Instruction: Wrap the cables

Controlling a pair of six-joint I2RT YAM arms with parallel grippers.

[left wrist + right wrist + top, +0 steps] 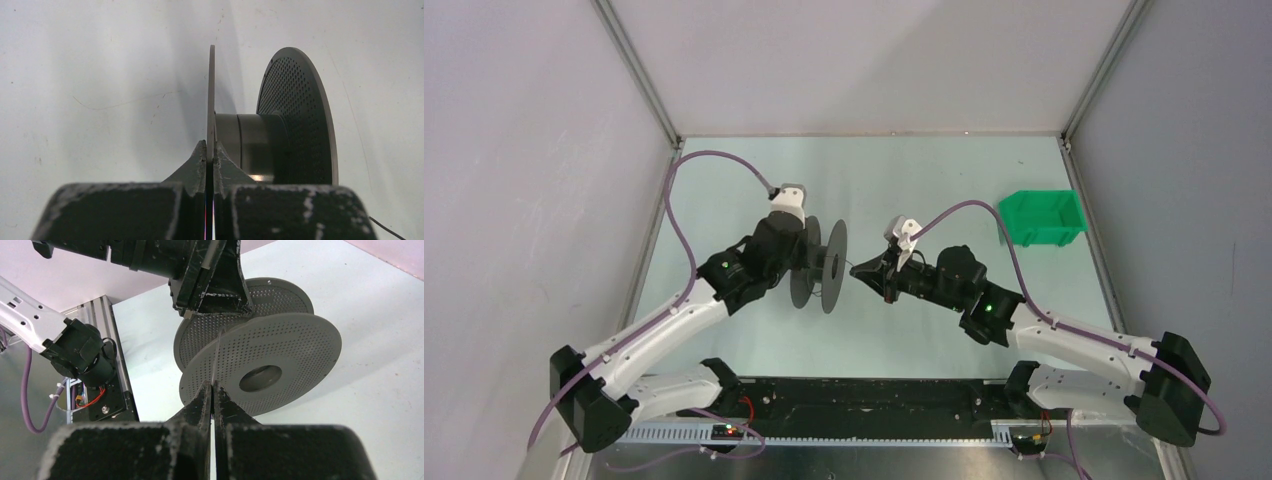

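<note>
A dark grey spool [822,266] with two perforated flanges is held off the table with its axis level. My left gripper [808,258] is shut on the edge of one flange; in the left wrist view its jaws [211,156] pinch that thin disc [211,90] edge-on, with the hub [252,142] to the right. My right gripper [862,270] sits just right of the spool, shut on the thin black cable [217,357]. The cable runs from the right gripper [213,388] up across the near flange [280,347] towards the hub. A short stretch of cable [385,228] shows at the lower right.
A green bin [1042,218] stands at the back right of the table. Grey enclosure walls with metal posts [639,95] close in the left, right and back. A black rail [864,400] with wiring runs along the near edge between the arm bases.
</note>
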